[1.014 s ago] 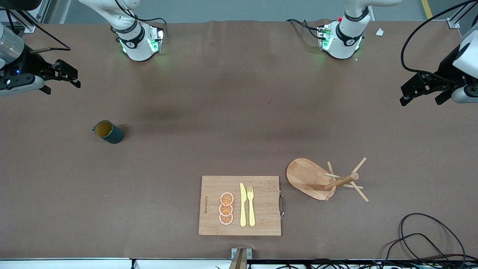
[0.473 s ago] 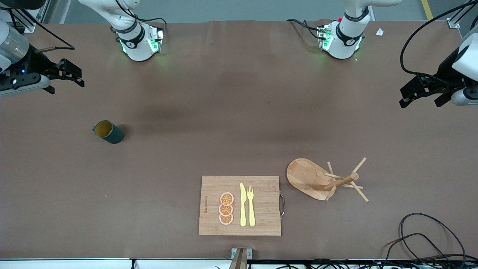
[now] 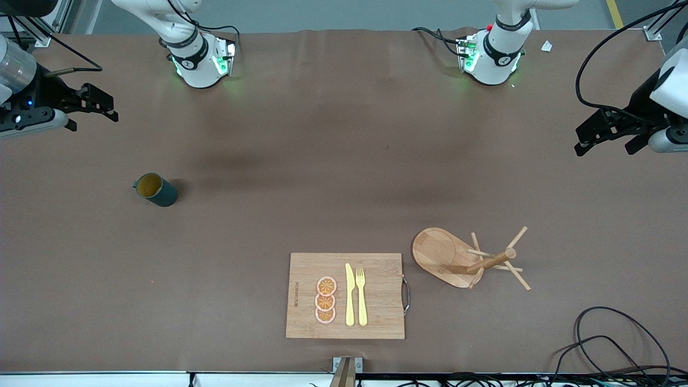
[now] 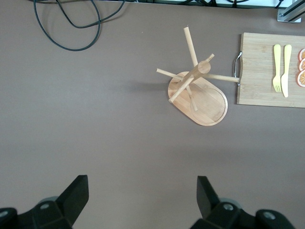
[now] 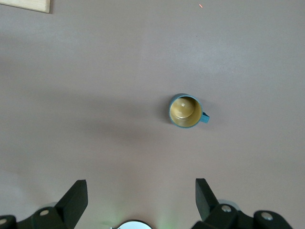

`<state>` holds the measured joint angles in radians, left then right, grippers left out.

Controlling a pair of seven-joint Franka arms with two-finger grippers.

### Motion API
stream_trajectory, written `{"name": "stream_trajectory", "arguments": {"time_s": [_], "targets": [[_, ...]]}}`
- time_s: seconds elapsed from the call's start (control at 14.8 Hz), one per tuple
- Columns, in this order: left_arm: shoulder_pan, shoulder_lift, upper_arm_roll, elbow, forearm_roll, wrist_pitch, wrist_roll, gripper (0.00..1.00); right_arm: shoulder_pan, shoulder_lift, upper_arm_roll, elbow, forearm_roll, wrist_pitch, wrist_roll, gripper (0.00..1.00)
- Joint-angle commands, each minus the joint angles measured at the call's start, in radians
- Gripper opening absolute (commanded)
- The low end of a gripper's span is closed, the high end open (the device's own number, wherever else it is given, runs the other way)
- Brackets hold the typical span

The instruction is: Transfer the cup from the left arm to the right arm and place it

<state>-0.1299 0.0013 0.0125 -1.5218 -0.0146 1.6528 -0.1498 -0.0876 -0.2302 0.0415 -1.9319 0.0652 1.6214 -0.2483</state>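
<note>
The dark teal cup (image 3: 156, 189) stands upright on the brown table toward the right arm's end, its mustard-yellow inside showing. In the right wrist view the cup (image 5: 185, 110) is well ahead of the fingertips, its handle sticking out to one side. My right gripper (image 3: 106, 107) is open and empty, up in the air over the table's edge at that end; its own view shows it open too (image 5: 141, 191). My left gripper (image 3: 583, 141) is open and empty over the left arm's end of the table, also seen in its own view (image 4: 141, 188).
A wooden cutting board (image 3: 376, 295) with a yellow knife, a fork and orange slices lies near the front camera's edge. A wooden mug tree (image 3: 467, 260) stands beside it toward the left arm's end. Black cables (image 3: 607, 338) loop at that near corner.
The right gripper has shifted slightly over its end of the table. The left gripper has barely moved. The cup has stayed in place.
</note>
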Motion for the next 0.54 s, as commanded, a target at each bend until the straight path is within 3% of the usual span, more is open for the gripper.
{"name": "stream_trajectory", "arguments": {"time_s": [0.0,0.14,0.34,0.47], "targets": [[0.006,0.003,-0.003,0.009,-0.013,0.007,0.01,1.0,0.023,-0.009,-0.015,0.011,-0.022,-0.003,0.012,1.0],[0.006,0.003,-0.003,0.009,-0.013,0.007,0.012,1.0,0.029,0.005,-0.025,0.027,-0.022,-0.017,0.012,1.0],[0.007,0.005,-0.003,0.009,-0.015,0.01,0.022,1.0,0.072,0.145,-0.072,0.247,-0.03,-0.156,0.012,1.0],[0.007,0.005,-0.003,0.009,-0.015,0.015,0.024,1.0,0.077,0.166,-0.072,0.281,-0.042,-0.166,0.012,1.0]]}}
